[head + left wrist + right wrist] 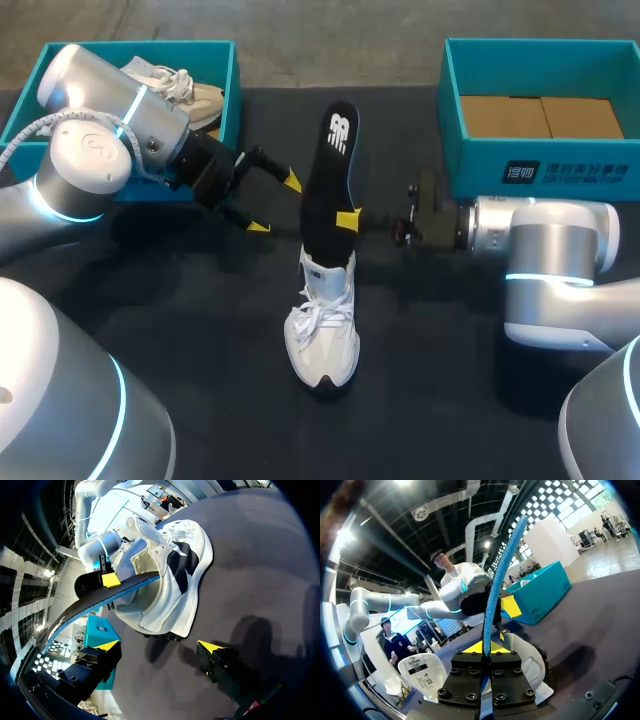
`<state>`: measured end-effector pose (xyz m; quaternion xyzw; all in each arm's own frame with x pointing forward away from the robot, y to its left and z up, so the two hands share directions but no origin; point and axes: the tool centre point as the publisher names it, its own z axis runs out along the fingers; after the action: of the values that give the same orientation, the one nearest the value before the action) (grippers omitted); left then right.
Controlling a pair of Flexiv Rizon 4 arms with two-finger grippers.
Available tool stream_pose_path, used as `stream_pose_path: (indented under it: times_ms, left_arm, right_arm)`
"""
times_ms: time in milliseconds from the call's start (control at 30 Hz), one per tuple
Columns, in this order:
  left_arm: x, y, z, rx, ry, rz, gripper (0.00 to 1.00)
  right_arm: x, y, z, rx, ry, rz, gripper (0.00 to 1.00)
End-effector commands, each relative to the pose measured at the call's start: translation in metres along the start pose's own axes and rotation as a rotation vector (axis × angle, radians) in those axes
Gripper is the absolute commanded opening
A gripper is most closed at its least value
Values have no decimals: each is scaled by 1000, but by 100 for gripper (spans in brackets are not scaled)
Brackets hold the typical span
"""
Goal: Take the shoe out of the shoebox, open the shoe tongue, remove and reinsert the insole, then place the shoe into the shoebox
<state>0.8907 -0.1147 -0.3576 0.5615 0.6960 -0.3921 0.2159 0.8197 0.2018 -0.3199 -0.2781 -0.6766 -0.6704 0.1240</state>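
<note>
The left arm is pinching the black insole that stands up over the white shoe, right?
Not quite. It is the right gripper that pinches the black insole; the right wrist view shows its fingers shut on the insole's edge. The left gripper is open beside it. The insole does stand up over the white shoe.

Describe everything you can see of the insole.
The insole is long, thin and slightly bowed, black on its face with a white logo, blue along its edge, foam-like. It stands nearly upright, lower end in the white shoe's opening. The right tool pinches it mid-length; the open left tool is beside it, not touching.
</note>
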Motion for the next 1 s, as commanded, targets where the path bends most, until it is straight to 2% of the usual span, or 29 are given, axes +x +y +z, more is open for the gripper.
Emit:
stream_pose_path:
  times_ms: [33,1000]
  left_arm:
    - [0,0,1,0,0,0,100]
    - [0,0,1,0,0,0,100]
  right_arm:
    - [-1,-4,2,9,4,5,0]
    - [-2,-21,-4,50,42,16,0]
